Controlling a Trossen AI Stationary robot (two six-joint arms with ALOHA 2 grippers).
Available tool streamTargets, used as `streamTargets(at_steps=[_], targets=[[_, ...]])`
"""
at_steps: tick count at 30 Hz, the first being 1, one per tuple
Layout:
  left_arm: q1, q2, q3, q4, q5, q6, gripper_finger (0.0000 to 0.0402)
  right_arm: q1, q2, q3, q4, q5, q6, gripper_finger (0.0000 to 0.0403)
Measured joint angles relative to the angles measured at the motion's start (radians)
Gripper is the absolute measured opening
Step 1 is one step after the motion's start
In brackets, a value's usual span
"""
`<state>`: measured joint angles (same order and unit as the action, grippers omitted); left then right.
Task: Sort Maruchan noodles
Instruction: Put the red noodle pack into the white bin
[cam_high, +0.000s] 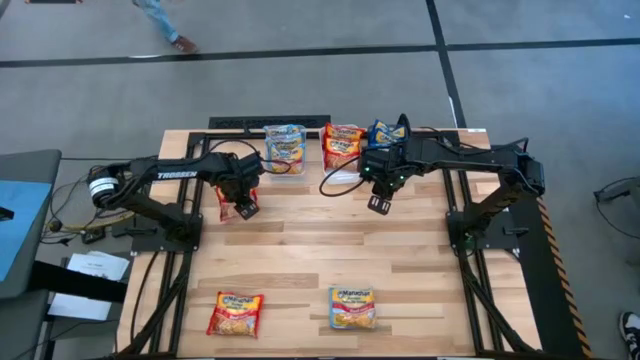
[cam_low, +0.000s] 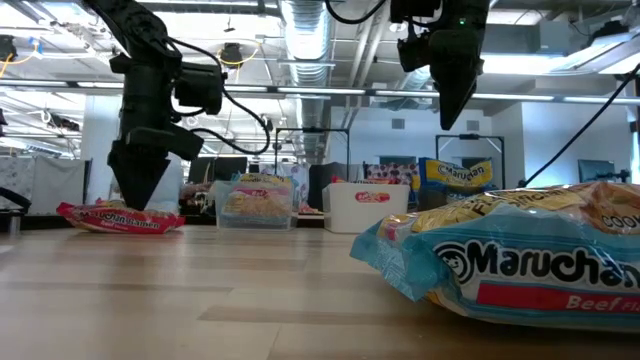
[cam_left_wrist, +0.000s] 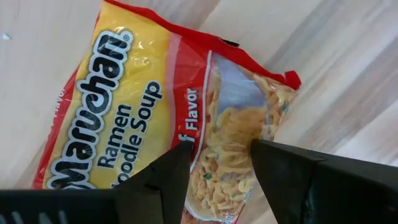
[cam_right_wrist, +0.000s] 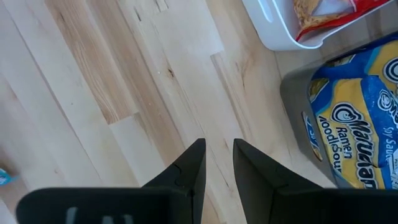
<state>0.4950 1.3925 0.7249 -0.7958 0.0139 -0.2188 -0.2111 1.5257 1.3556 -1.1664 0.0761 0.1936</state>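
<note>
Red-edged Maruchan packet (cam_left_wrist: 143, 118) lay flat on the table (cam_high: 330, 250) beneath the left pincer (cam_left_wrist: 217, 163), seemingly open around it, while the right pincer (cam_right_wrist: 219, 163) hung empty, narrowly parted.

Three bins are standing in a row along the table's (cam_high: 300, 240) far edge: the left bin (cam_high: 285, 165), the middle bin (cam_high: 342, 160) and the right bin (cam_high: 385, 133), each holding packets. One packet (cam_high: 224, 203) is lying on the table in front of the left bin and to its left, and the left gripper (cam_high: 243, 205) is hanging over that packet, with the jaws standing apart above it. The right gripper (cam_high: 380, 203) is hovering above bare boards in front of the right bin. Two more packets are lying near the front edge, well apart from the bins: the front-left packet (cam_high: 235, 313) and, to its right, the front-right packet (cam_high: 352, 306).
</note>
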Motion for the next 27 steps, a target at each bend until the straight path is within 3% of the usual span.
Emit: streamTargets(at_steps=[6, 16, 27], targets=[[-0.005, 0.042, 0.006, 0.005, 0.003, -0.013, 0.0147, 0.002, 0.0, 0.0, 0.0, -0.002, 0.0, 0.0106], [-0.017, 0.046, 0.002, 0.009, 0.048, -0.061, 0.0013, 0.002, 0.0, 0.0, 0.001, -0.002, 0.001, 0.0106], [-0.06, -0.033, 0.062, -0.04, 0.103, -0.04, 0.0001, 0.0, 0.0, 0.0, 0.031, -0.003, 0.02, 0.0106]])
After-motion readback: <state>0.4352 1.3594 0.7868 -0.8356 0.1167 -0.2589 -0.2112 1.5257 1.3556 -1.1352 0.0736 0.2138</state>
